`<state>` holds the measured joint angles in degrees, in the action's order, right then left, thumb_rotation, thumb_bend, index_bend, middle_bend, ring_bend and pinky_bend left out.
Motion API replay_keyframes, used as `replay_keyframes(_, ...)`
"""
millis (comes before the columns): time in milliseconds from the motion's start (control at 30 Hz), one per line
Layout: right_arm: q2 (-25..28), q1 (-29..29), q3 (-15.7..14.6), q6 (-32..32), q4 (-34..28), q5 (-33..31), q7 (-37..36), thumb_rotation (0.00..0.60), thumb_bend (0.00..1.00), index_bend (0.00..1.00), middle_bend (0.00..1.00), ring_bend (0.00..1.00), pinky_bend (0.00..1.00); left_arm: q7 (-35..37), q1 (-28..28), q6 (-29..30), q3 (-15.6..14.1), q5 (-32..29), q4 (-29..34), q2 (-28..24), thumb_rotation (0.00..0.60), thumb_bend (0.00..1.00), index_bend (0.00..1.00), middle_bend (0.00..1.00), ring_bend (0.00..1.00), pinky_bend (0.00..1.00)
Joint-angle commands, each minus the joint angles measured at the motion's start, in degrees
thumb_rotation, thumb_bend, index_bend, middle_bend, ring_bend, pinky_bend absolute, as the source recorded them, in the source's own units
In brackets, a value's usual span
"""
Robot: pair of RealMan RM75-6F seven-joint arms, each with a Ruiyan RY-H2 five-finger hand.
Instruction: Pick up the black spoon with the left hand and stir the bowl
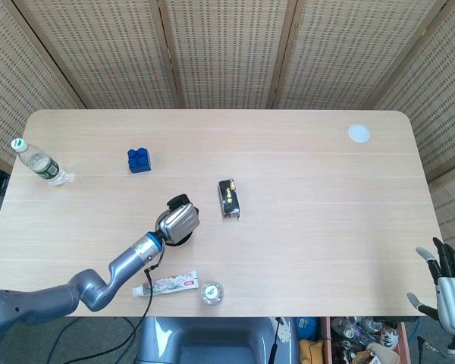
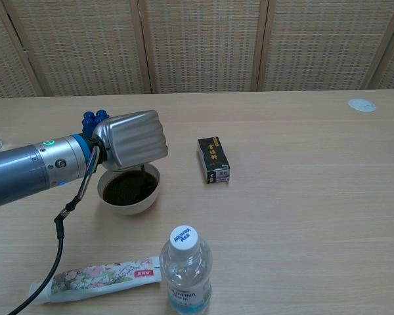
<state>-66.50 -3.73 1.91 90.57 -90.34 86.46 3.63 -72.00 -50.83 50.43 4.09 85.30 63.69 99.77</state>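
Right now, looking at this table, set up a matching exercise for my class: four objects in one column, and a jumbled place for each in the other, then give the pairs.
Objects:
1. bowl
2. blue block
3. toothpaste tube
4. white disc

Places:
A. far right corner of the table
B. near edge, lying flat beside a water bottle
C. directly under the left hand
D. far side of the table, left of the centre

Pairs: 1-C, 2-D, 3-B, 4-A

L hand [image 1: 179, 221] over bowl [image 1: 183, 236]; R hand [image 1: 447, 279] off table edge [image 1: 409, 303].
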Motion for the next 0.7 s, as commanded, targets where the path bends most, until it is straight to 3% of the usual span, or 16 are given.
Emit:
replay_keyframes(33,0.07,-0.05,0.00,0.11,-0.13,0.06,0.16,0.600,0.20,0.22,0.11,0.00,0.00,0.32,0.07,0.33,-0.11,-0.15,-0.28,-0.26,0.600,0.43,0.65,0.81,0.74,0.75)
replay_keyframes(700,-0.13,0.41,-0.12,0.04,-0.73,1.19,0.69,0.600,0.20,0.22,0.11,0.00,0.00,2.13,3.43,2.02,-4.60,0.45,9.46,-7.55,0.600,0.43,0.64,0.81,0.74,0.75)
